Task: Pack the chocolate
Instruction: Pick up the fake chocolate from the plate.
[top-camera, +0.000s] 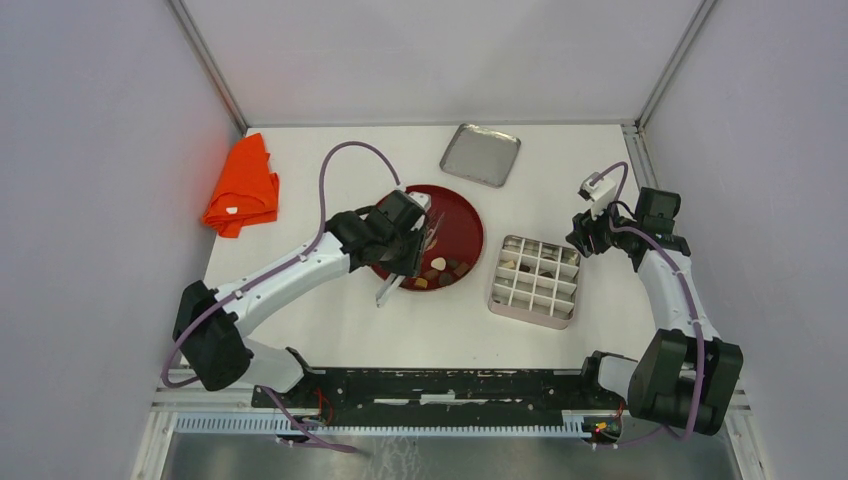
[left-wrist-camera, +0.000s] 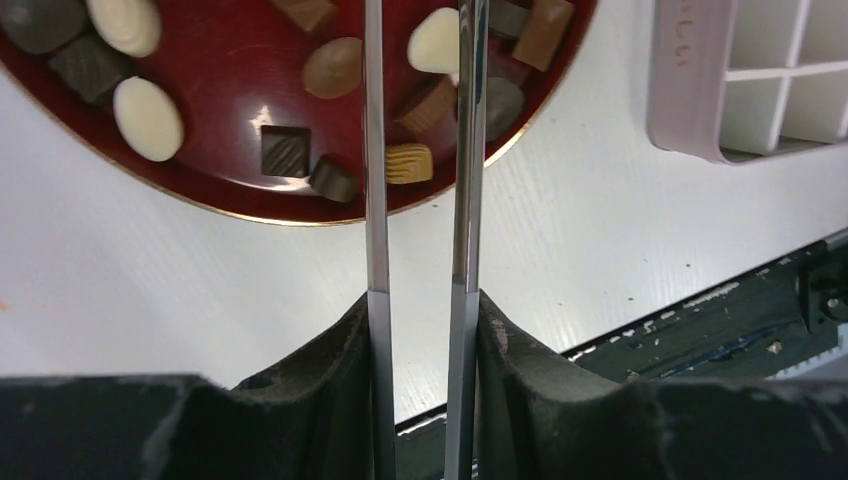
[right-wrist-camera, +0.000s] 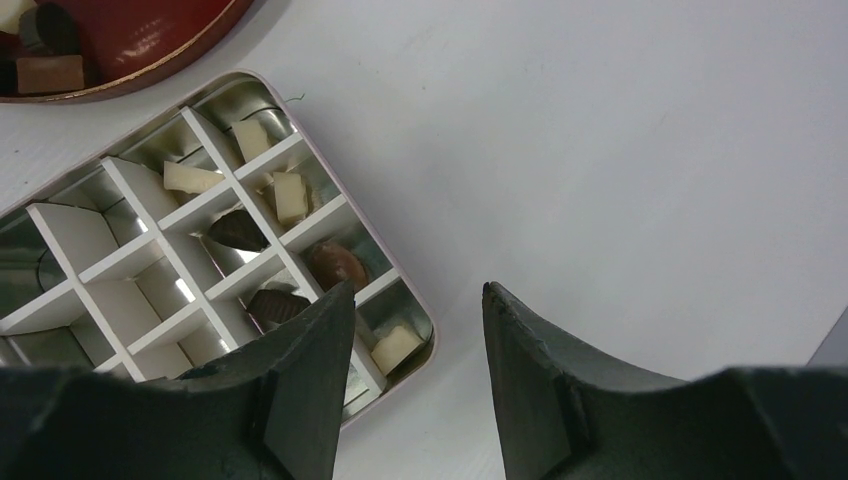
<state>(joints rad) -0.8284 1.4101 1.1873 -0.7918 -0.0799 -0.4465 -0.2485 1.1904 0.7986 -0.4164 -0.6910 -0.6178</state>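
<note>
Views: one overhead, two wrist close-ups.
Overhead looks down on the whole table (top-camera: 420, 330); left wrist close over plate (left-wrist-camera: 230, 90), right over divided box (right-wrist-camera: 215, 150); each glimpses the other's.

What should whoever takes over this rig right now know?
Left hand: shut on tweezers, blades over the red plate; tips unclear.
Right hand: open, empty, beside the divided box.
Done: several chocolates sit in cells along one side of the box.
Left: many loose pieces lie on the plate; most cells are empty.
</note>
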